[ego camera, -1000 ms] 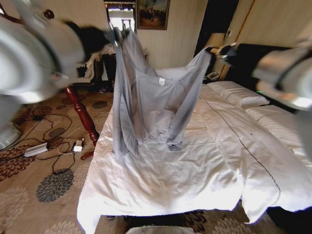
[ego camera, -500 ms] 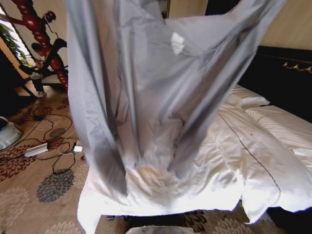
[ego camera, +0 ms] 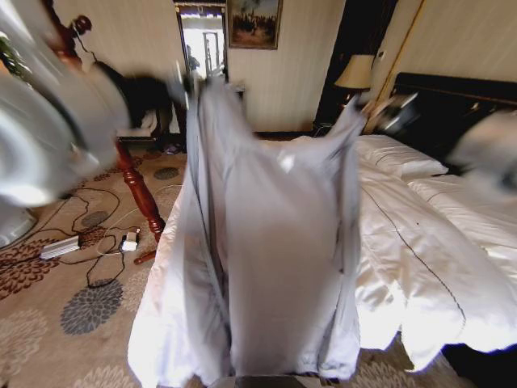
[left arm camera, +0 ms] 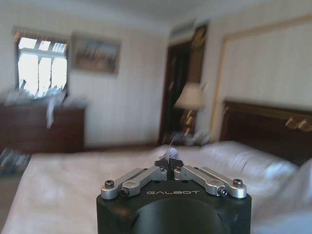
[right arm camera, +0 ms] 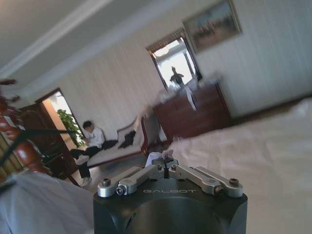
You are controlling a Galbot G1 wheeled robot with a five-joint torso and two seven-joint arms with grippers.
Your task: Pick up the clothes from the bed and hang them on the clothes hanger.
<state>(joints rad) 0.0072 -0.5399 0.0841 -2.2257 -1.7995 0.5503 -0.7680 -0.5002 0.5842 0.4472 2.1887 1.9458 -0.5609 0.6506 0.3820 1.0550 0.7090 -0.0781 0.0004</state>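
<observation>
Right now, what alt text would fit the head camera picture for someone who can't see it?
Two robot grippers, left and right, hold a light grey hooded jacket up by its shoulders, so it hangs spread over the wide white-duveted bed. A red-brown turned wooden stand rises at the left.

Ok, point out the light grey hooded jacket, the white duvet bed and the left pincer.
light grey hooded jacket point(ego camera: 283, 267), head view, mid back panel.
white duvet bed point(ego camera: 428, 259), head view, bare duvet.
left pincer point(left arm camera: 170, 165), left wrist view, between shut fingertips.

Flowered carpet point(ego camera: 89, 311), striped walls point(ego camera: 295, 73), framed painting point(ego camera: 254, 23), lit lamp point(ego camera: 353, 73).
</observation>
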